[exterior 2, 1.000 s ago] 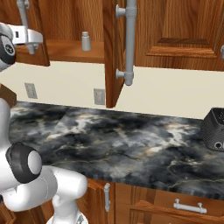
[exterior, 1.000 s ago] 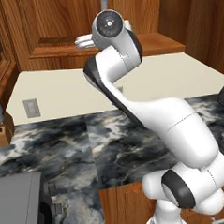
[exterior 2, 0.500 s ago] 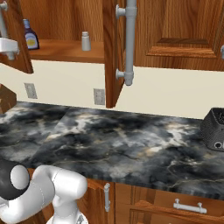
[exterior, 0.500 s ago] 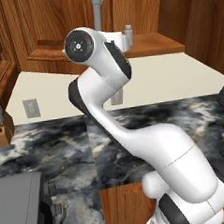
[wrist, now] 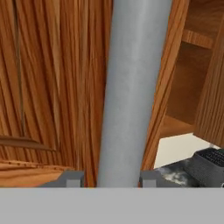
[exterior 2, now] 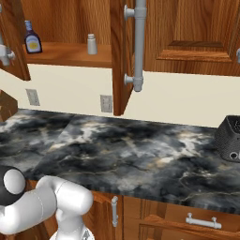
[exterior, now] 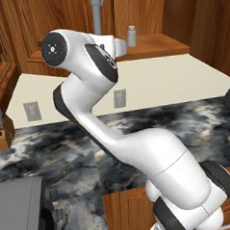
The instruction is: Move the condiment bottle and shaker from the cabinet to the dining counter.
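Left base view: the white arm rises across the middle and its hand reaches up toward the cabinet [exterior: 146,42], a reddish-brown wooden wall unit with an open shelf. The shaker [exterior: 131,36], a small pale grey cylinder with a rounded top, stands upright on that shelf just right of the hand. A grey bar handle [exterior: 97,12] hangs above the hand. The fingers are hidden behind the arm here.

Right base view: the cabinet stands open, its door [exterior 2: 123,56] edge-on with a long grey bar handle on it. On the shelf stand 2 things, apart from each other: the condiment bottle [exterior 2: 32,38], dark brown with a narrow neck, pale cap and yellowish front label, and right of it the shaker. Any writing on the label is too small to read. A black appliance [exterior 2: 229,138] sits on the marbled wall counter [exterior 2: 122,154] at far right.

Hand view: the gripper [wrist: 111,178] has its 2 dark fingertips [wrist: 73,178] either side of the grey bar handle, which runs up the picture against the wooden door. The tips stand narrowly apart, close to the bar; whether they touch it I cannot tell.
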